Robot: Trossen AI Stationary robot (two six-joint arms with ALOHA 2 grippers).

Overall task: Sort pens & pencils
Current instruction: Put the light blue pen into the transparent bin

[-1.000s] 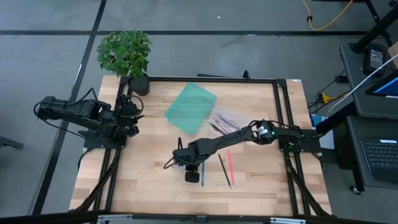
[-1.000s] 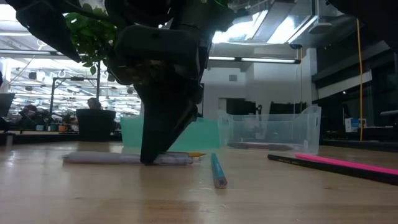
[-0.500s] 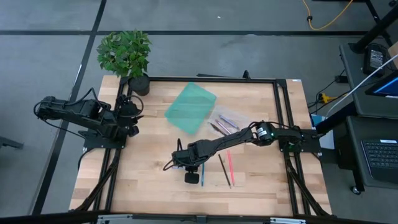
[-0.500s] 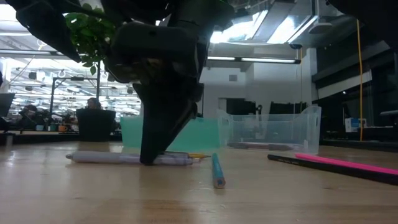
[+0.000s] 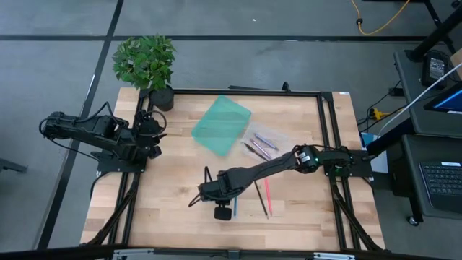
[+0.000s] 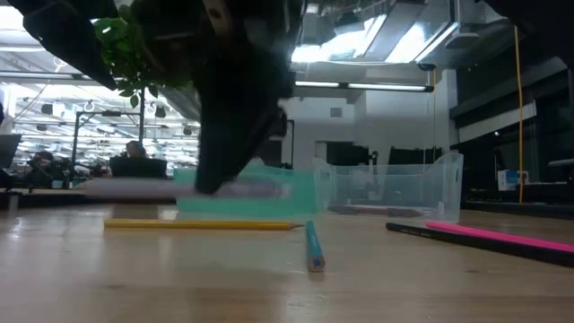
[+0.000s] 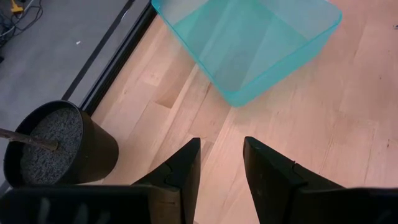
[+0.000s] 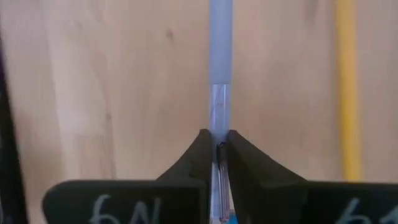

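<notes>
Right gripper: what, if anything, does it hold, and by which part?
The right gripper pinches a grey pen partway along its shaft, lifted off the table.

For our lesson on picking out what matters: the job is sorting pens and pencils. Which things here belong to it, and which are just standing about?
Belong to the job:
- grey-blue pen, lifted in the right hand
- yellow pencil
- blue stick
- pink stick
- dark stick
- teal tray
- clear bin

Just standing about:
- potted plant
- left hand, open, waiting

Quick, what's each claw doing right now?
Left gripper: open, holding nothing, by the plant pot.
Right gripper: shut on the grey pen, lifted off the table.
</notes>
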